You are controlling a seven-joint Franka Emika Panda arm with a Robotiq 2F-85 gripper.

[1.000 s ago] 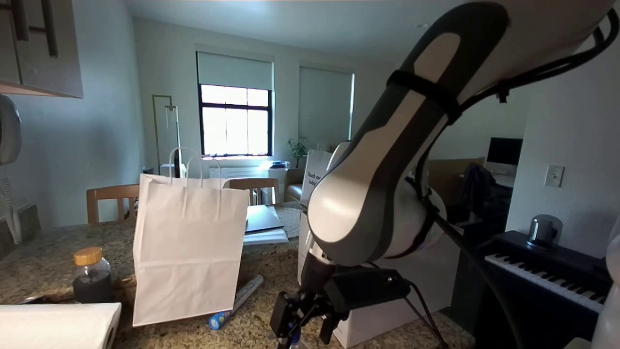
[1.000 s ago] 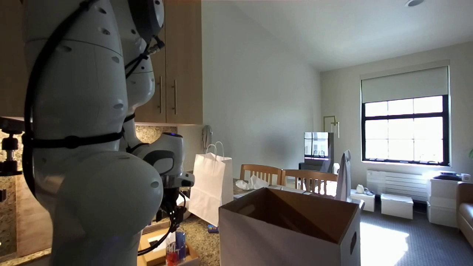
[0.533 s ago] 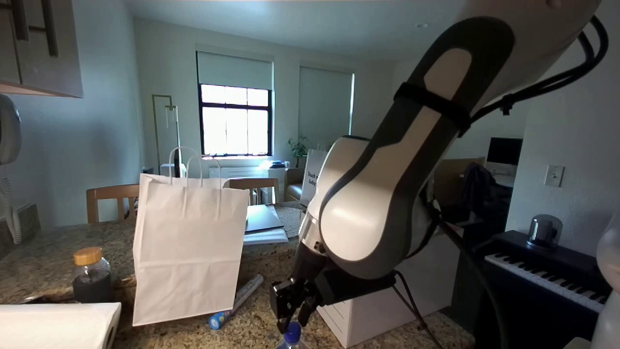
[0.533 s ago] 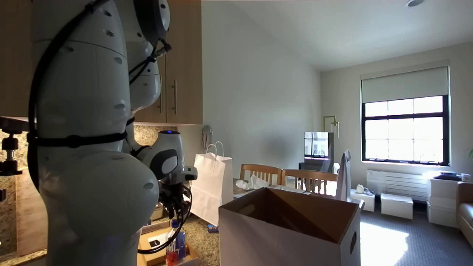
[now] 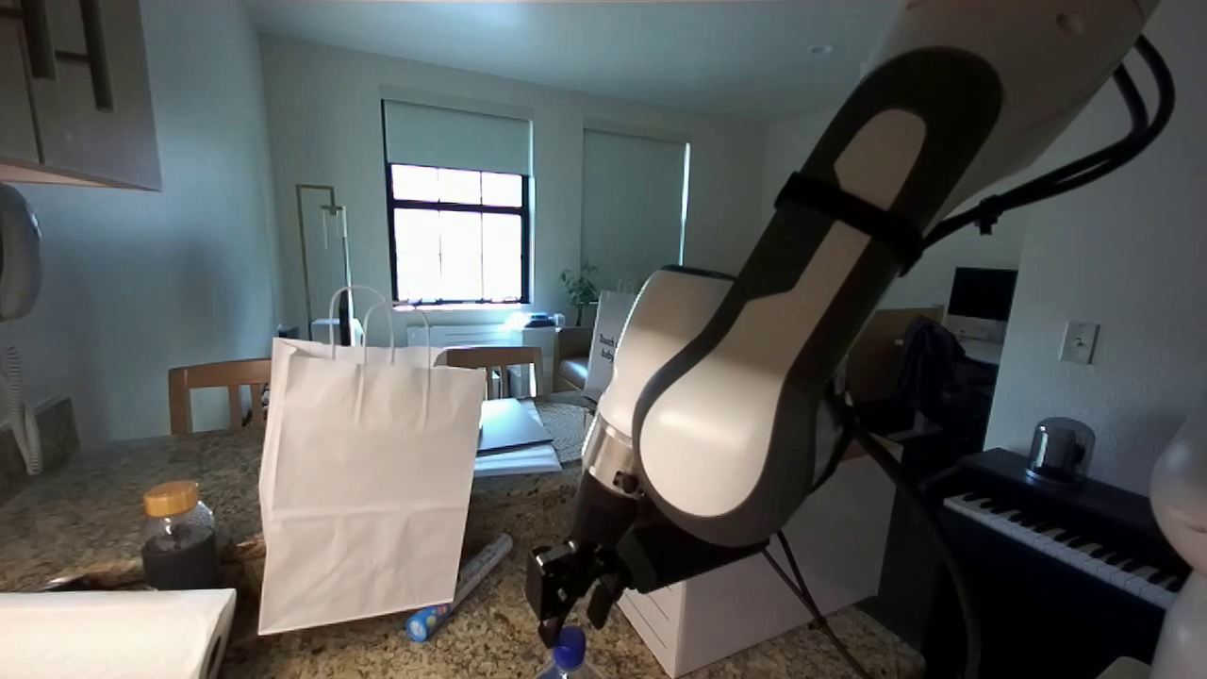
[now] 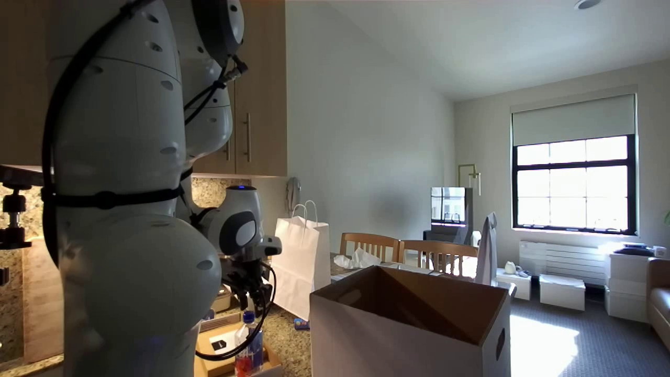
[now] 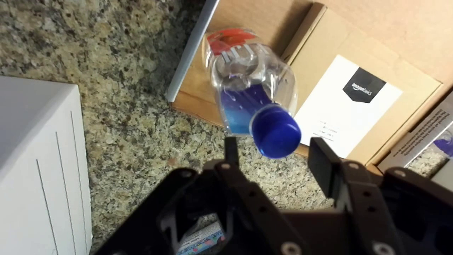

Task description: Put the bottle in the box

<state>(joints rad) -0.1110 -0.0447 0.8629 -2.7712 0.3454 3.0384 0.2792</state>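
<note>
Clear plastic bottle (image 7: 251, 81) with blue cap (image 7: 277, 131), the object to be moved, stands upright and ungrasped in a shallow cardboard tray (image 7: 193, 53), close to the tray's wall and just beside an Amazon Basics carton (image 7: 357, 95). My Robotiq gripper (image 7: 272, 153) is just above it, jaws spread apart; in the wrist view the cap lies between the two fingertips (image 7: 231, 150), roughly centred, while in an exterior view the cap (image 5: 569, 649) shows just at their ends, and whether either tip touches I cannot tell. I judge the step in hand to be alignment for the grasp, early in the task. For a sound grip I would hold this centring, descend along the bottle's axis until the pads flank the whole cap, and only then close; a tip landing on the cap's top could topple the bottle. The cap should bear a firm squeeze, whereas the thin body would probably buckle. I would lift straight up first, so that the base leaves the tray before any sideways travel. Across a strip of granite countertop (image 7: 124, 106) stands the destination, the large white cardboard box (image 6: 398, 340), open-topped and brown inside; its walls look tall, so the bottle's base, not merely the gripper, must clear the rim. The white paper bag (image 5: 372, 490), visible in both exterior views, stands on the same countertop; I would route the Panda arm (image 5: 726, 415) clear of it.
</note>
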